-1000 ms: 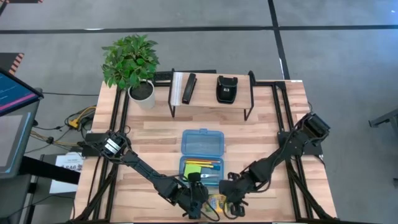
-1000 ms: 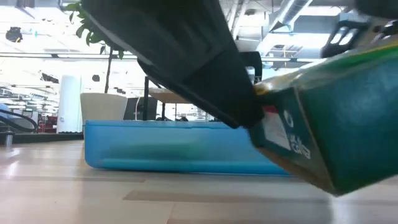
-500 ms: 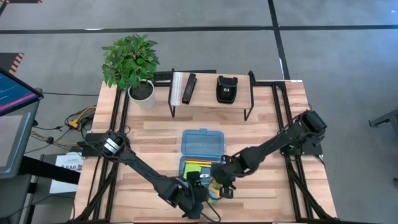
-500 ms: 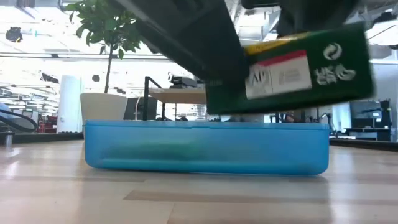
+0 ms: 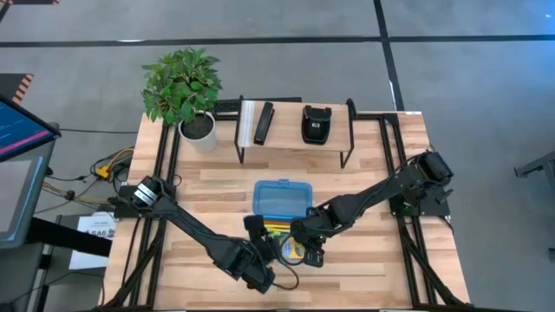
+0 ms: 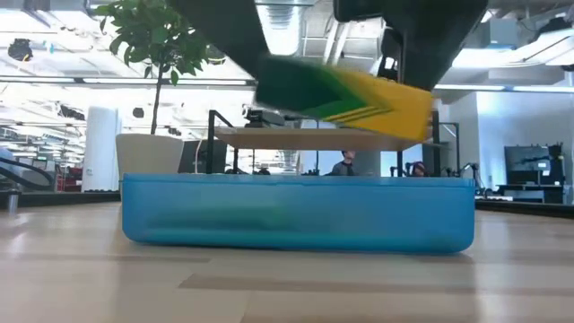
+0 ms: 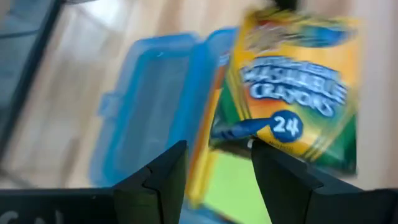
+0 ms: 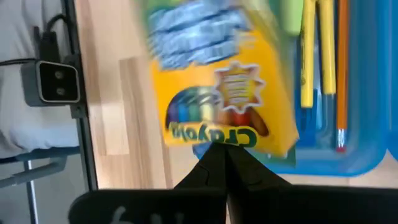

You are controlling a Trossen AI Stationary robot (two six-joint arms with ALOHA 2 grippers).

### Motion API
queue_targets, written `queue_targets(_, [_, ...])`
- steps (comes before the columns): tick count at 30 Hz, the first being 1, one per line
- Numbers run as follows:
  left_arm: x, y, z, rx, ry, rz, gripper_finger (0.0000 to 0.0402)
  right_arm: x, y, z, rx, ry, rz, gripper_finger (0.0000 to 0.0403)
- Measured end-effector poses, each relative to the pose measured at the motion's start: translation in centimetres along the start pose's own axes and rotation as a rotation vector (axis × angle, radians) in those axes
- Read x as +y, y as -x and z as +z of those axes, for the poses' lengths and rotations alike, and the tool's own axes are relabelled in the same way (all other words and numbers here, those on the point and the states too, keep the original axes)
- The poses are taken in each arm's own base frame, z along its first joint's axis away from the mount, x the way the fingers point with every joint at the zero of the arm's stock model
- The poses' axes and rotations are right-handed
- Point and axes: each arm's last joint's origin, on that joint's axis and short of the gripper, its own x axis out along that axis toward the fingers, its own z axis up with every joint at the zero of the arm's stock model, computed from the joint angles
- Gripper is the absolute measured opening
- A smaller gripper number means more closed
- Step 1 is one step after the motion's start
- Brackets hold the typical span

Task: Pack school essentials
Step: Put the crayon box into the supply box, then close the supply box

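Note:
The yellow-green crayon box (image 8: 217, 81) hangs tilted above the open blue case (image 6: 296, 213), with my right gripper (image 8: 221, 155) shut on it. In the high view the box (image 5: 290, 250) is over the case's near tray (image 5: 260, 238). Yellow and orange pencils (image 8: 323, 56) and a lime-green pad (image 7: 239, 186) lie in the tray. My left gripper (image 7: 217, 168) stands open just left of the tray, slanting down at the case, with nothing between its fingers; in the high view this gripper (image 5: 256, 227) is beside the box. My right gripper pinches the crayon box at the edge of one short end (image 8: 219, 142) between its two shut fingers. The fingers come slanting down from the table's right side. The box is lifted clear of the case and table, tilted, its printed face up.
The case's lid (image 5: 282, 198) lies open toward the far side. A wire shelf (image 5: 295, 139) at the back carries two black objects. A potted plant (image 5: 184, 87) stands far left. Bare wood lies left and right of the case.
My right gripper has carried the crayon box from the table's near edge up and toward the far left, until it hangs over the open case; the box has turned from steeply tipped toward level. My left gripper has risen and tipped up, shifting a little left and staying open.

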Motion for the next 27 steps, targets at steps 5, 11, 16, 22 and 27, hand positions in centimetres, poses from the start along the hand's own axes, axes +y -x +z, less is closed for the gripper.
queue_targets(5, [1.5, -1.7, -0.6, 0.093, 0.010, 0.053, 0.0169, -0.7, 0.1, 0.7, -0.033, -0.001, 0.003, 0.0008])
queue_targets(11, [1.8, -3.7, -2.1, 0.161, 0.019, 0.035, 0.0169, -1.8, 0.3, 1.5, -0.061, -0.027, -0.010, 0.0008])
queue_targets(16, [1.7, -4.4, -3.1, 0.175, 0.021, 0.037, 0.0169, -2.4, 0.5, 1.9, -0.068, -0.045, -0.027, 0.0008])
queue_targets(22, [2.0, -4.2, -3.1, 0.167, 0.020, 0.033, 0.0169, -2.6, 0.5, 1.7, -0.048, -0.052, -0.038, 0.0008])
queue_targets(27, [2.2, -3.6, -3.2, 0.157, -0.003, 0.067, 0.0169, -2.9, 0.4, 1.0, 0.018, -0.066, -0.070, 0.0008])
